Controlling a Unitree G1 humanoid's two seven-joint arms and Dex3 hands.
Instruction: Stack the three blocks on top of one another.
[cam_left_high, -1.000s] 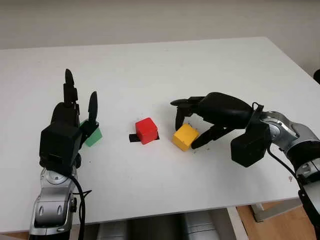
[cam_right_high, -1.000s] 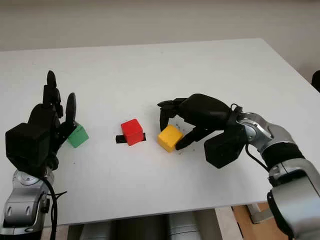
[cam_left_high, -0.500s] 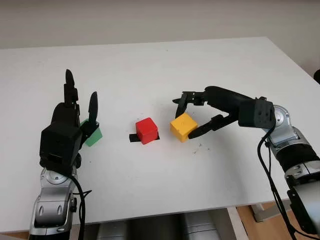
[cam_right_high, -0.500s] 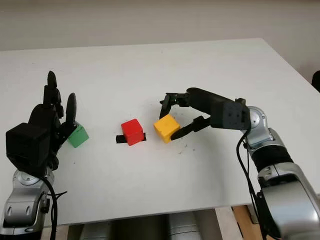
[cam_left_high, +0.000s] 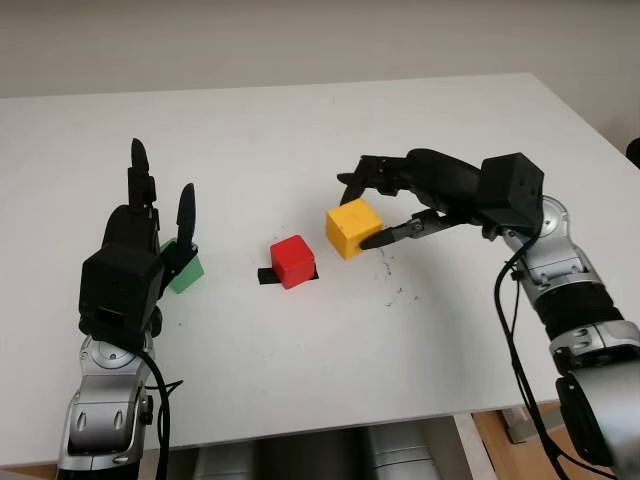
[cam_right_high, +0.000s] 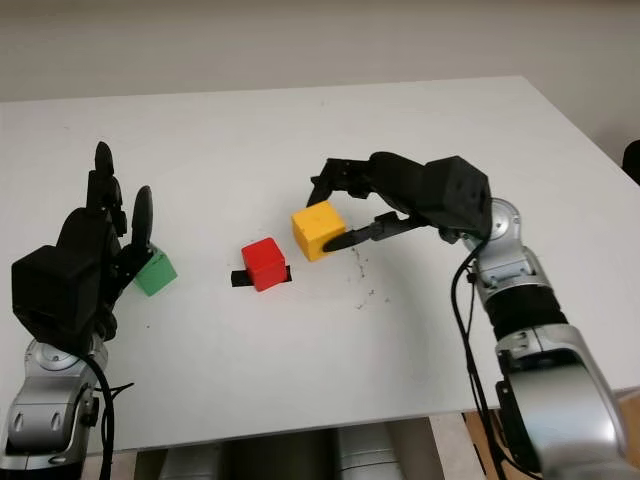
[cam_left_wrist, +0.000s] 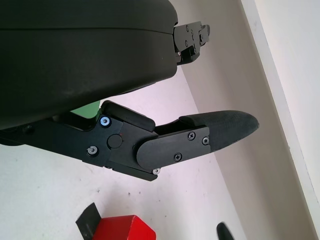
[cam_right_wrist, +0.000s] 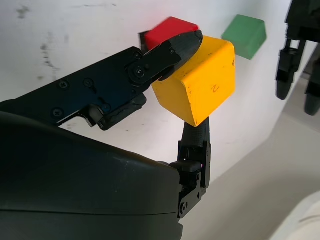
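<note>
My right hand (cam_left_high: 362, 212) is shut on the yellow block (cam_left_high: 353, 227), holding it lifted above the white table (cam_left_high: 330, 130), up and to the right of the red block (cam_left_high: 293, 260). In the right wrist view the yellow block (cam_right_wrist: 200, 85) is pinched between the fingers, with the red block (cam_right_wrist: 167, 30) and green block (cam_right_wrist: 245, 35) behind it. The red block stands on a black tape mark (cam_left_high: 268, 275) on the table. The green block (cam_left_high: 188, 272) lies at the left, partly hidden behind my open left hand (cam_left_high: 150, 215), which is raised beside it.
The table's front edge runs close below both arms, and its right edge lies beyond my right arm. Small dark scuffs (cam_left_high: 392, 290) mark the surface where the yellow block stood.
My right hand has lifted the yellow block off the table and carried it up and left toward the red block. The left hand and green block have not moved.
</note>
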